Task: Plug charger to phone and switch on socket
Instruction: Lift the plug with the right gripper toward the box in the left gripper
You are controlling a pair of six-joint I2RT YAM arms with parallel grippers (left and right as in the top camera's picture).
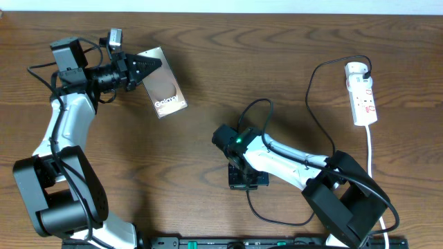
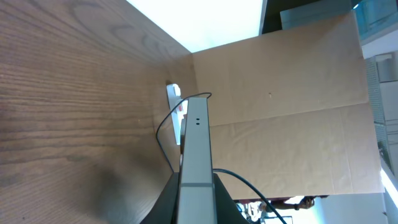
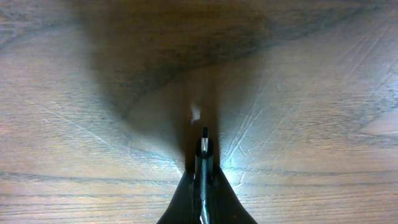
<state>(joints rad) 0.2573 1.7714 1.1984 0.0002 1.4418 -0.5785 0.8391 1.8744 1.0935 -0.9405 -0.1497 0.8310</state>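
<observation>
The phone (image 1: 165,86), a bronze-brown slab with white lettering, is held at its upper left end by my left gripper (image 1: 142,69), which is shut on it. In the left wrist view the phone's grey edge (image 2: 196,149) stands between the jaws (image 2: 196,205), pointing at the far socket (image 2: 175,106). My right gripper (image 1: 239,162) is shut on the charger's connector tip (image 3: 204,146), held just above the wood at table centre. The thin black charger cable (image 1: 315,97) runs to a black plug (image 1: 365,69) seated in the white socket (image 1: 363,93) at the far right.
The socket's thick white cord (image 1: 372,155) runs down the right side toward the front edge. A loop of black cable (image 1: 277,218) lies by the right arm's base. A cardboard wall (image 2: 286,118) stands beyond the table in the left wrist view.
</observation>
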